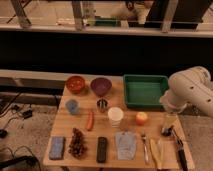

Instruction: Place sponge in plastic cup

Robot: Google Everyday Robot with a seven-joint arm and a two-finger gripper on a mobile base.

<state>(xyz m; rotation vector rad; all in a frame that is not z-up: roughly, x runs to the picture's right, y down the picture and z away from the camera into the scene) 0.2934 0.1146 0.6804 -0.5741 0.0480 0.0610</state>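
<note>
The sponge is a flat blue-grey block lying at the front left corner of the wooden table. The plastic cup is small and light blue and stands upright at the left edge, behind the sponge. My gripper hangs from the white arm over the right side of the table, far from both the sponge and the cup. It points down well above the table surface, and nothing shows in it.
An orange bowl, a purple bowl and a green tray line the back. A metal cup, white cup, orange fruit, red sausage-shaped item, grapes, black remote, cloth and utensils fill the rest.
</note>
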